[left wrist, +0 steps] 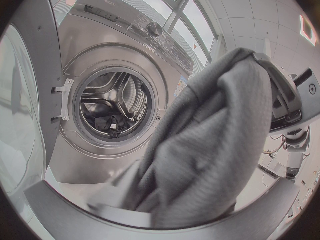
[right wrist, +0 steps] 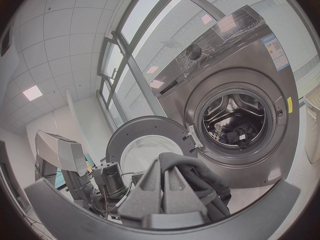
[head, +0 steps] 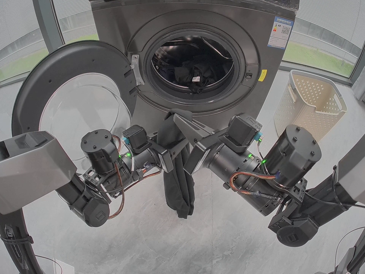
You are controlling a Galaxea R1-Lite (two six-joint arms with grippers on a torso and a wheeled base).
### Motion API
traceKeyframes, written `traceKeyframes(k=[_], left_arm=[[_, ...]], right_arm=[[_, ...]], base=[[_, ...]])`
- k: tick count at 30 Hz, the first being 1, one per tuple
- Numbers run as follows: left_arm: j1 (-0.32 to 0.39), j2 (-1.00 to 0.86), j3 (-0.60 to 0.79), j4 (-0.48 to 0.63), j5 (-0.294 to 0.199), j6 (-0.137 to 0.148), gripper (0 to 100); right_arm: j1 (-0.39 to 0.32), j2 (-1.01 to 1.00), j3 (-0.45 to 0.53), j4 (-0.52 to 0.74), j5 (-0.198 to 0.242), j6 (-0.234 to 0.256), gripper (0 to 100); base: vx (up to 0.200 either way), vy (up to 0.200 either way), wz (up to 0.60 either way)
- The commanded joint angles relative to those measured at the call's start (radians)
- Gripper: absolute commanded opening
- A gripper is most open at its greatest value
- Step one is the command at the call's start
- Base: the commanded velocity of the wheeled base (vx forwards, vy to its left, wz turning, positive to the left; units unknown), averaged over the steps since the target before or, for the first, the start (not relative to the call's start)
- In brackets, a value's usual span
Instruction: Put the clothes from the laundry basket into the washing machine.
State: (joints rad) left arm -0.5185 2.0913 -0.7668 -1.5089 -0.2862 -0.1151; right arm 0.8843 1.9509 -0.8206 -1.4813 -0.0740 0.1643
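A dark grey garment (head: 178,187) hangs in front of the washing machine (head: 235,96), just below its round opening. My right gripper (head: 178,119) is shut on the garment's top fold, fingers (right wrist: 176,190) pressed together with cloth (right wrist: 200,174) draped over them. My left gripper (head: 170,151) meets the same garment from the left, a little lower; the cloth (left wrist: 206,144) bunches into it and covers its fingers. Dark clothes (head: 194,75) lie inside the drum. The cream laundry basket (head: 311,103) stands on the floor right of the machine, with nothing visible inside.
The machine's round door (head: 72,88) is swung fully open to the left, close behind my left arm. Glass walls run behind and beside the machine. The tiled floor (head: 213,240) below the hanging garment is bare.
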Motion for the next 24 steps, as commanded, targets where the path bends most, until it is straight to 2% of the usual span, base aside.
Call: traceKeyframes(k=[1,9,10,12,14,17,18,20,24], left_arm=[[-0.002,0.001,-0.006,-0.002,0.002,0.0,0],[-0.012,-0.066,0.021,-0.011,0.001,0.0,0],[-0.012,-0.074,0.023,-0.011,0.001,0.0,0],[-0.008,-0.083,0.026,-0.011,0.001,-0.001,0],[-0.002,-0.103,0.041,-0.016,-0.001,-0.001,0],[-0.002,-0.169,0.066,-0.027,-0.005,-0.012,0],[-0.002,-0.172,0.067,-0.027,-0.005,-0.014,0],[-0.014,-0.237,0.103,-0.028,-0.004,-0.031,0],[-0.035,-0.31,0.159,-0.031,-0.011,-0.046,0]], right_arm=[[-0.001,0.0,0.001,-0.001,0.0,0.001,0],[-0.001,-0.012,0.052,-0.014,0.0,0.015,0],[-0.001,-0.015,0.06,-0.016,0.002,0.018,100],[0.001,-0.03,0.075,-0.017,0.005,0.02,100],[0.005,-0.082,0.147,-0.008,0.016,0.018,100],[0.012,-0.167,0.334,0.006,0.056,0.015,100],[0.01,-0.171,0.351,0.006,0.059,0.014,100],[-0.007,-0.188,0.463,0.001,0.085,0.009,100],[-0.045,-0.182,0.518,-0.013,0.103,0.011,100]], base=[[0.0,0.0,0.0],[0.0,0.0,0.0],[0.0,0.0,0.0],[0.0,0.0,0.0],[0.0,0.0,0.0],[0.0,0.0,0.0],[0.0,0.0,0.0],[0.0,0.0,0.0],[0.0,0.0,0.0]])
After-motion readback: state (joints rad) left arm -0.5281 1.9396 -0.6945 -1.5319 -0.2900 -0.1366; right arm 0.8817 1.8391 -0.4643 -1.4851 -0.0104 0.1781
